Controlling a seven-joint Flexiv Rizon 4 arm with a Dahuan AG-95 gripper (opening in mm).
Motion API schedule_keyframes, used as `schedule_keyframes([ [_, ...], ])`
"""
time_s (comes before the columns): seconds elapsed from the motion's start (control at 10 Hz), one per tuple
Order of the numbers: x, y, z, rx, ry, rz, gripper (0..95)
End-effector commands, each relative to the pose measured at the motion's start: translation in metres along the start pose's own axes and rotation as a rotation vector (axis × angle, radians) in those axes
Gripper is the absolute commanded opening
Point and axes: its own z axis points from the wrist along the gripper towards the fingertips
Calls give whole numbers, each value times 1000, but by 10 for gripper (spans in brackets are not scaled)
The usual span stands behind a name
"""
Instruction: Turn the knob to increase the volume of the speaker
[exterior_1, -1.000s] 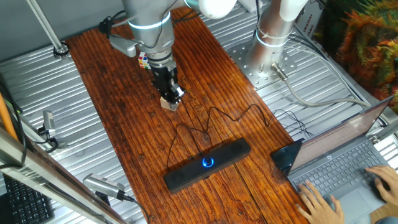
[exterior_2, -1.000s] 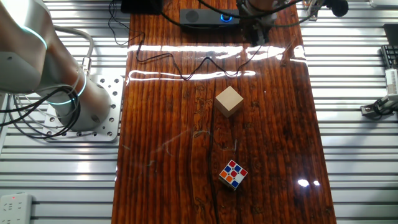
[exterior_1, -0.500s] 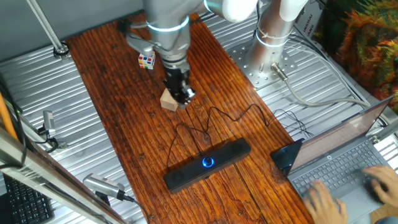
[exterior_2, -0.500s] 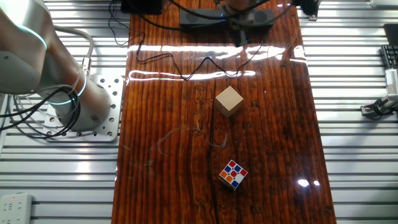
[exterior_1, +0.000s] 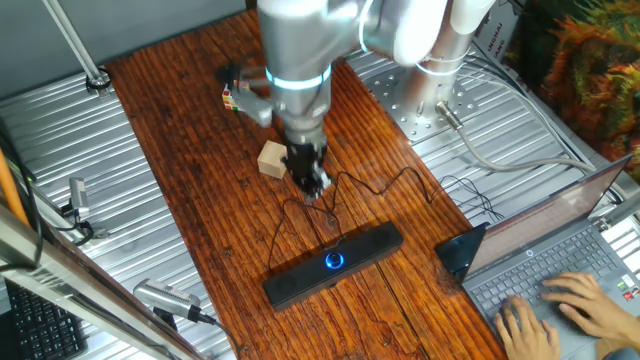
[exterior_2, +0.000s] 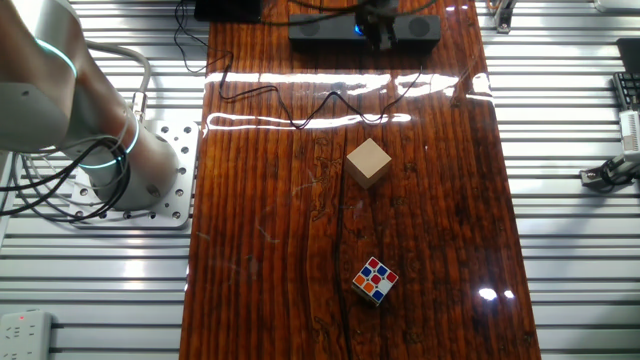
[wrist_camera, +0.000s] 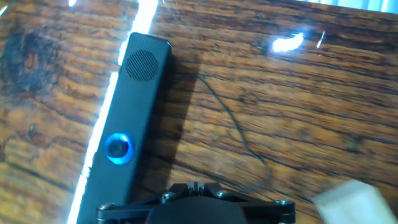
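The speaker is a long black bar lying across the wooden table near its front end. Its knob glows blue at the bar's middle. My gripper hangs above the thin black cable, between the wooden block and the speaker, touching neither. Its fingers look closed together and hold nothing. In the hand view the speaker runs down the left side with the knob left of my gripper. In the other fixed view my gripper overlaps the speaker.
A Rubik's cube lies at the far end of the table, partly hidden by the arm in one fixed view. An open laptop with a person's hands on it sits right of the speaker. The robot base stands on the metal surface to the right.
The arm has moved from above the wooden block toward the speaker and now hangs over the cable. The block and the cube have not moved.
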Motion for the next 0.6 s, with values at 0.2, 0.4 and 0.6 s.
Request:
schedule_keyframes([
  [0.2,1,19,-5,6,-6,16,0],
  [0.4,1,33,-1,9,-5,30,0],
  [0.6,2,53,11,22,-12,41,0],
])
